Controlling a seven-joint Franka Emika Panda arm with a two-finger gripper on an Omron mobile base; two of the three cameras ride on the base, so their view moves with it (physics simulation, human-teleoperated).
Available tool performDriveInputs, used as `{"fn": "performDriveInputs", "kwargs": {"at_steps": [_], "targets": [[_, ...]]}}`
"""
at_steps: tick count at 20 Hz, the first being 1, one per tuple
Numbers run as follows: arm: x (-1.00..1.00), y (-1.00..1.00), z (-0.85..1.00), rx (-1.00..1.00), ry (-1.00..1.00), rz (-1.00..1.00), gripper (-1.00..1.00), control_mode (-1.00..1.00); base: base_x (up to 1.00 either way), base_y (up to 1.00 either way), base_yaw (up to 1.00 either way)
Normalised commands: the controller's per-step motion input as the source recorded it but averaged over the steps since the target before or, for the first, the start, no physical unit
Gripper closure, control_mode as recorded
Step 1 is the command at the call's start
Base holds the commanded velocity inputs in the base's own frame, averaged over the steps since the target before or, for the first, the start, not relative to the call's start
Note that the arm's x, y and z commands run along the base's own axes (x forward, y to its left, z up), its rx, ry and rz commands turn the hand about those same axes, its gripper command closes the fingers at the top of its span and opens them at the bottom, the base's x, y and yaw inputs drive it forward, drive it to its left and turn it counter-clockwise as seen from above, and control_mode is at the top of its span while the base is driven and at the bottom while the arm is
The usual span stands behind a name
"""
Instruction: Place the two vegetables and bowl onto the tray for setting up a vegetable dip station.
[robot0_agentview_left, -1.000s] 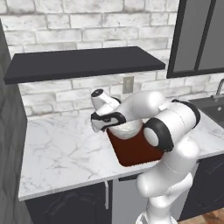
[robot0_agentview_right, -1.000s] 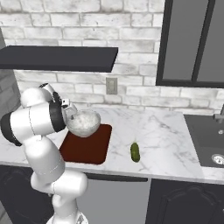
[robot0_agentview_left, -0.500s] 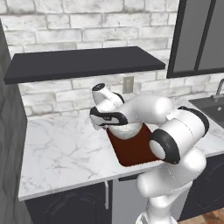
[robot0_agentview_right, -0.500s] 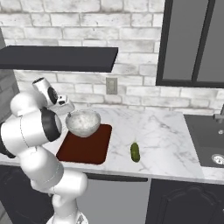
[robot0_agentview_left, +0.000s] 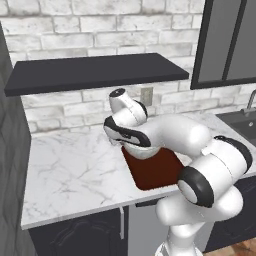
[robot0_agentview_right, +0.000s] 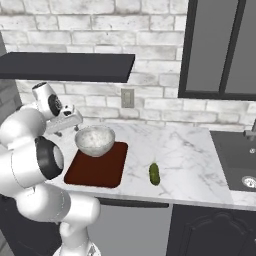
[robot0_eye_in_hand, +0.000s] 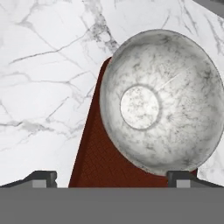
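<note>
My claw (robot0_eye_in_hand: 111, 177) is hanging released above the bowl (robot0_eye_in_hand: 159, 107) now sitting at the tray's (robot0_agentview_right: 95, 170) far end; cucumber (robot0_agentview_right: 154, 173) is lying beside the tray on the tabletop (robot0_agentview_right: 185, 155).

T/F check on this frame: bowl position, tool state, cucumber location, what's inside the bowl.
1. The bowl sits on the tray. True.
2. The tool is clamped on the bowl's rim. False: its jaws stand open, holding nothing, above the bowl.
3. The cucumber lies on the tray. False: it lies on the marble counter, to the right of the tray in the right base view.
4. The bowl holds nothing. True, per the hand view.
5. The bowl is tipped on its side. False: it stands upright, mouth up.
</note>
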Motion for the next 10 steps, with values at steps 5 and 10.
{"fn": "performDriveInputs", "kwargs": {"at_steps": [5,10], "targets": [[-0.23,-0.08,0.47,0.0,0.0,0.0,-1.0,-1.0,0.0,0.0,0.0],[-0.16,-0.05,0.5,0.0,0.0,0.0,-1.0,-1.0,0.0,0.0,0.0]]}}
